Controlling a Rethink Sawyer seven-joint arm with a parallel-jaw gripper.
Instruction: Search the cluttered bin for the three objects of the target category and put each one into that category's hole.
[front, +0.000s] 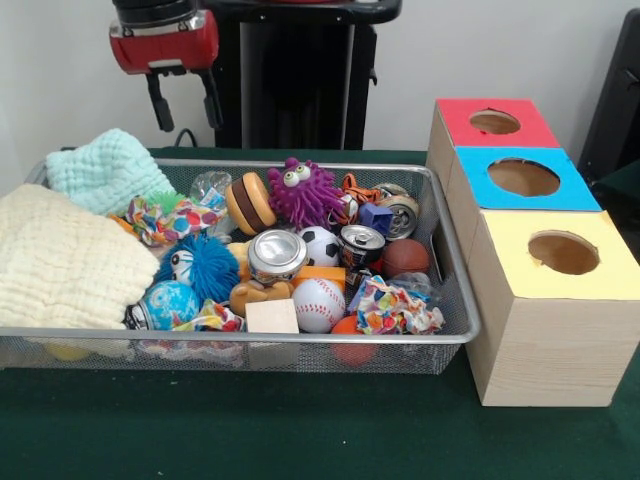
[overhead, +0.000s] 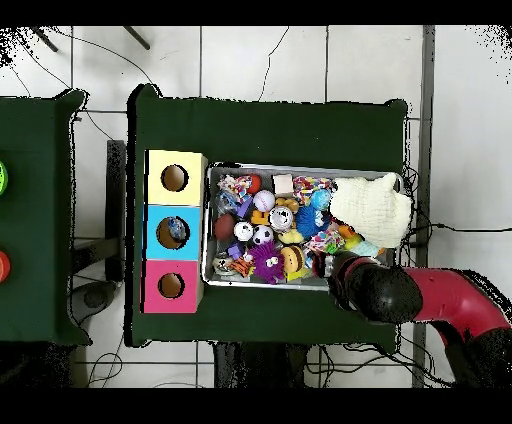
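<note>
The bin (front: 250, 337) is a silver wire-mesh basket full of toys, cans and cloths; it also shows in the overhead view (overhead: 290, 168). A crumpled clear plastic bottle (front: 210, 186) lies near the bin's far wall. Another clear plastic piece (front: 413, 284) lies by the right wall, beside a small basketball. No blue-and-white label shows. The blue-topped box's round hole (front: 523, 177) is right of the bin, between the red and yellow boxes; it also shows in the overhead view (overhead: 172, 233). My gripper (front: 186, 103) hangs open and empty above the bin's far left corner.
A cream towel (front: 60, 260) and a mint knit cloth (front: 105, 170) fill the bin's left end. Shiny cans (front: 277, 252), a purple toy (front: 303, 192), a baseball (front: 318, 303) and patterned rags (front: 395, 308) crowd the rest. The red box (front: 495, 122) and yellow box (front: 563, 252) flank the blue one.
</note>
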